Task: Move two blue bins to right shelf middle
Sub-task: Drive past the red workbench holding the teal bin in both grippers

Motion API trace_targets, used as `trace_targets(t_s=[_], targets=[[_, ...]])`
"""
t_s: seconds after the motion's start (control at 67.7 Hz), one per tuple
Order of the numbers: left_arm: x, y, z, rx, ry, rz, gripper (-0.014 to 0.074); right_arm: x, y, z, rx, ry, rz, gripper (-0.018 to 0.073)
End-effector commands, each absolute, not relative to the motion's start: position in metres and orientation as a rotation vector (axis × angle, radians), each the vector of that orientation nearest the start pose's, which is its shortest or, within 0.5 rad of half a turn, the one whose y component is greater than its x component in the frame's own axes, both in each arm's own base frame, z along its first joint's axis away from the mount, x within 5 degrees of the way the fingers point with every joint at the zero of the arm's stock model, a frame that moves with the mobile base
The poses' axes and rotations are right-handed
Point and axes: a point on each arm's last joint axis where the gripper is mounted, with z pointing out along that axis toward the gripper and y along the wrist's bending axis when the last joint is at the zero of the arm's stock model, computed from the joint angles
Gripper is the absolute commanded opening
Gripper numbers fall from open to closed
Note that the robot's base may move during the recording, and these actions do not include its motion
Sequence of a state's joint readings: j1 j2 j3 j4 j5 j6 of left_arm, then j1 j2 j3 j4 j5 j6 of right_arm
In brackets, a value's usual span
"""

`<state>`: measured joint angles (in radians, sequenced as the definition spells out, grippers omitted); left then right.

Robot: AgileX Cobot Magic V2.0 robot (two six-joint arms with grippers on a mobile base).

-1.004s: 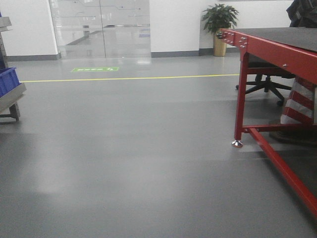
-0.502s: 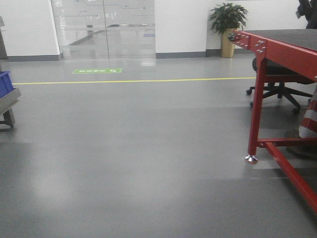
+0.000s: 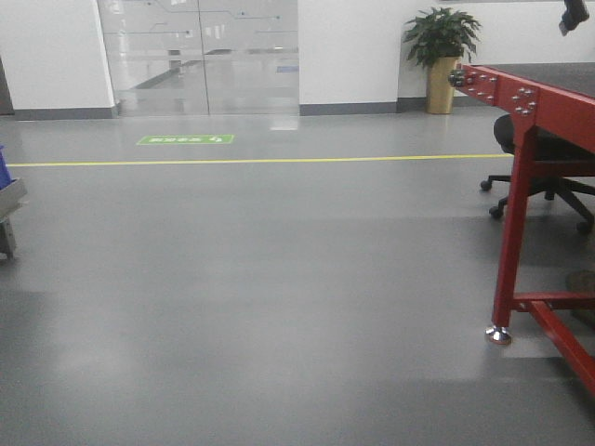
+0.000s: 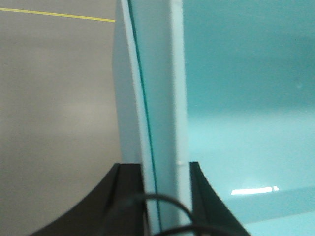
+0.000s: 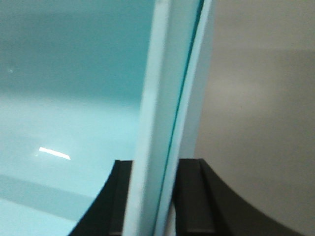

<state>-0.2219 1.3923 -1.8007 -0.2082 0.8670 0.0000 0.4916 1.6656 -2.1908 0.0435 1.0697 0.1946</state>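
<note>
**Left gripper** (image 4: pixel 166 172): two black fingers (image 4: pixel 125 196) pinch a side wall of the blue bin (image 4: pixel 157 88), one finger on each face. The wall rises upright between them. A thin black cable (image 4: pixel 147 197) loops across the base of the fingers.

**Right gripper** (image 5: pixel 155 167): black fingers (image 5: pixel 193 196) are clamped the same way on a bin wall (image 5: pixel 167 88), which leans slightly right in this view.

**Blue bin:** held at its walls by both grippers. It looks pale teal in both wrist views. Each gripped wall shows two pale layers with a thin dark seam between them; I cannot tell whether this is two bins nested. The bin's inside lies right of the left gripper and left of the right gripper.

**Floor** (image 4: pixel 54 123): grey, outside each gripped wall. A yellow line (image 4: pixel 59 14) shows in the left wrist view and the front view.

**Front view:**
- the yellow line (image 3: pixel 260 160) across the open floor
- a green floor sign (image 3: pixel 186 139)
- glass doors (image 3: pixel 204 56)
- a potted plant (image 3: pixel 442 42)
- a red table (image 3: pixel 521 102) at right, with an office chair (image 3: pixel 548 177) behind its leg
- a grey shelf edge (image 3: pixel 9 197) with a blue sliver (image 3: pixel 2 165) at the left border, too small to tell what it is

The arms and the held bin show in the wrist views alone.
</note>
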Motion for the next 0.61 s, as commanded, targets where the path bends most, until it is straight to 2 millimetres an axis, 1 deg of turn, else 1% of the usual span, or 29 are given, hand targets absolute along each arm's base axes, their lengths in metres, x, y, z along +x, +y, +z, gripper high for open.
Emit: trace_targets(t_s=[0.0,0.591], targets=[[0.2632,-0.0783,0.5356,0.160,1.791,-0.476,-0.0111,0.2927,0.1622,0.5364,-0.298,1.945,0.525,-0.0155],[0.2632,-0.0783,0.5356,0.160,1.791,-0.476,-0.0111,0.2929,0.1623,0.5371,-0.297,1.937,0.527,-0.0155]])
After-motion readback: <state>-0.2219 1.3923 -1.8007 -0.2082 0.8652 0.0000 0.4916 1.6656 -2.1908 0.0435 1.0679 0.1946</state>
